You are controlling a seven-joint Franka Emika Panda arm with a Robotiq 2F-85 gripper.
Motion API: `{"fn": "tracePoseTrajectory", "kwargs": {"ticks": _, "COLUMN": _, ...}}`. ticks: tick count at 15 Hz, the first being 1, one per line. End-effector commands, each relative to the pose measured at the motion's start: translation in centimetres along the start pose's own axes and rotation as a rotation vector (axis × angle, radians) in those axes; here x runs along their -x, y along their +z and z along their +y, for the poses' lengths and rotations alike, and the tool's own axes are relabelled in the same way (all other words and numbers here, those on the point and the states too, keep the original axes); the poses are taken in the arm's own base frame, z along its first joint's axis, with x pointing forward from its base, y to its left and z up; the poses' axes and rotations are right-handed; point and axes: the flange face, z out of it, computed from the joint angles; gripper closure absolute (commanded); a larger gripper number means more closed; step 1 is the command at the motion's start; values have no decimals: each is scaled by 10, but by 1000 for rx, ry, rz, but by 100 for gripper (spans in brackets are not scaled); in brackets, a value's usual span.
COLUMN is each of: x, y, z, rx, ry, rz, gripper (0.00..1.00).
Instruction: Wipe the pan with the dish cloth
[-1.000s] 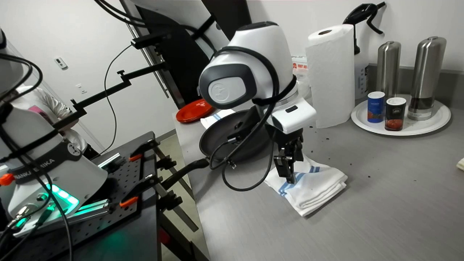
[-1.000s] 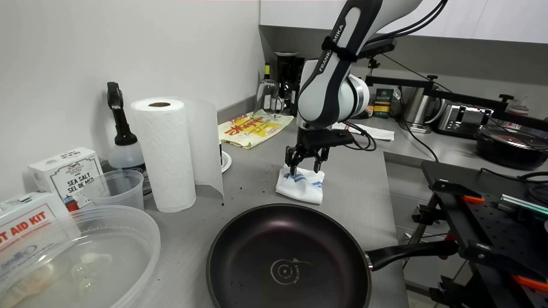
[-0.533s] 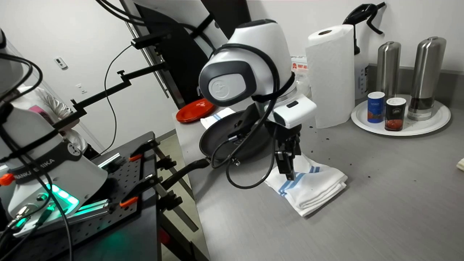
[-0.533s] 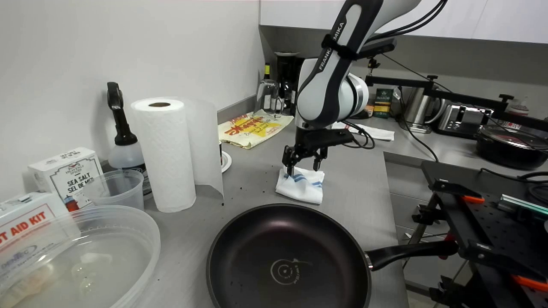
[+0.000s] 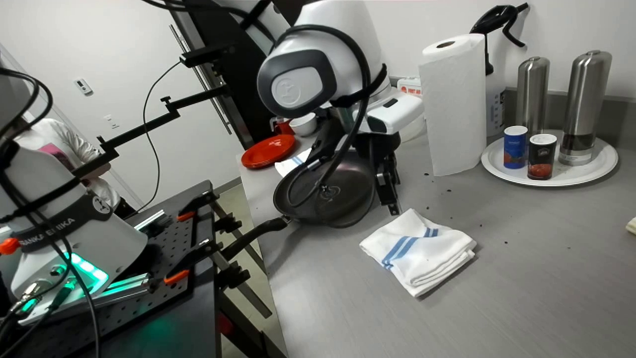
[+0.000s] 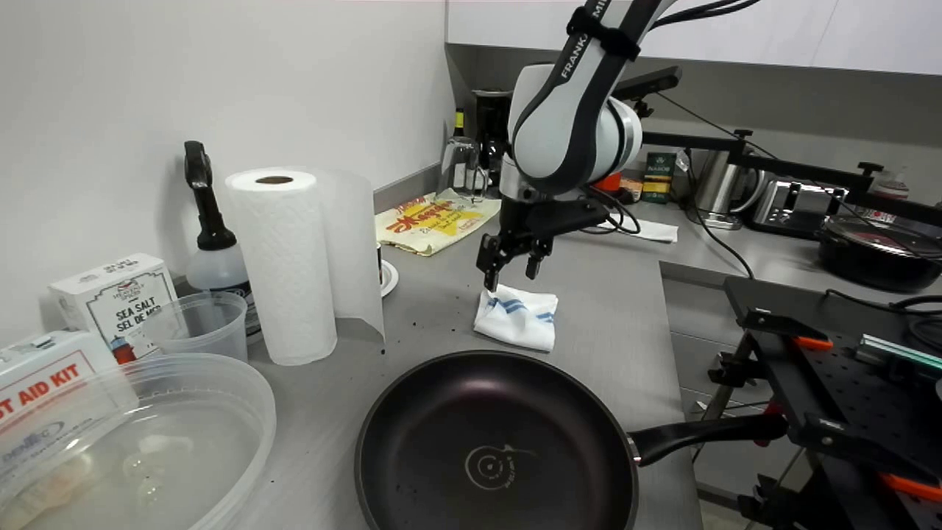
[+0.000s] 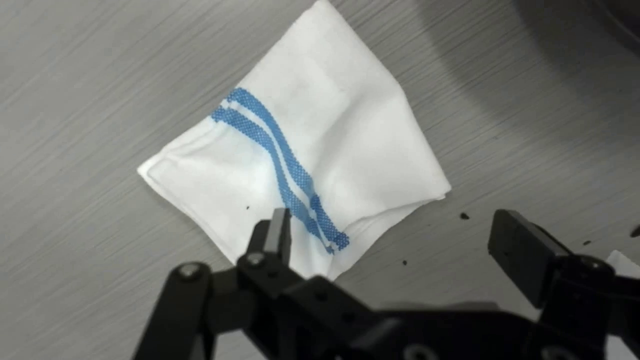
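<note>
The white dish cloth with blue stripes lies folded and rumpled on the grey counter in both exterior views, and it fills the middle of the wrist view. The black pan rests on the counter beside the cloth, its dark handle reaching past the counter edge. The pan also shows in an exterior view, partly behind the arm's cables. My gripper is open and empty, above the cloth's edge. In the wrist view the fingers are wide apart, the left one over the cloth, the right one over bare counter.
A paper towel roll stands near the wall. A clear plastic tub is beside the pan. A white plate holds shakers and steel mills. A red plate lies behind the pan. Dark crumbs are scattered on the counter.
The gripper has risen off the cloth and shifted toward the cloth's edge, uncovering more of the cloth and pan. It stays open. The cloth and pan have not visibly moved.
</note>
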Motion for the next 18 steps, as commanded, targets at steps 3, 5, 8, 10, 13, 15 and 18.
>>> {"fn": "tracePoseTrajectory", "kwargs": {"ticks": 3, "x": 32, "y": -50, "z": -12, "rx": -29, "ry": -185, "rz": 12, "gripper": 0}}
{"fn": "tracePoseTrajectory", "kwargs": {"ticks": 5, "x": 39, "y": -64, "z": -16, "rx": -34, "ry": -227, "rz": 16, "gripper": 0}}
{"fn": "tracePoseTrajectory", "kwargs": {"ticks": 8, "x": 46, "y": -85, "z": -21, "rx": -47, "ry": -269, "rz": 41, "gripper": 0}}
{"fn": "tracePoseTrajectory", "kwargs": {"ticks": 10, "x": 50, "y": -99, "z": -24, "rx": -54, "ry": -291, "rz": 57, "gripper": 0}}
{"fn": "tracePoseTrajectory", "kwargs": {"ticks": 13, "x": 57, "y": -116, "z": -30, "rx": -51, "ry": -331, "rz": 76, "gripper": 0}}
{"fn": "tracePoseTrajectory", "kwargs": {"ticks": 15, "x": 62, "y": -128, "z": -35, "rx": -56, "ry": -355, "rz": 94, "gripper": 0}}
{"fn": "tracePoseTrajectory", "kwargs": {"ticks": 18, "x": 71, "y": -147, "z": -42, "rx": -78, "ry": -365, "rz": 72, "gripper": 0}}
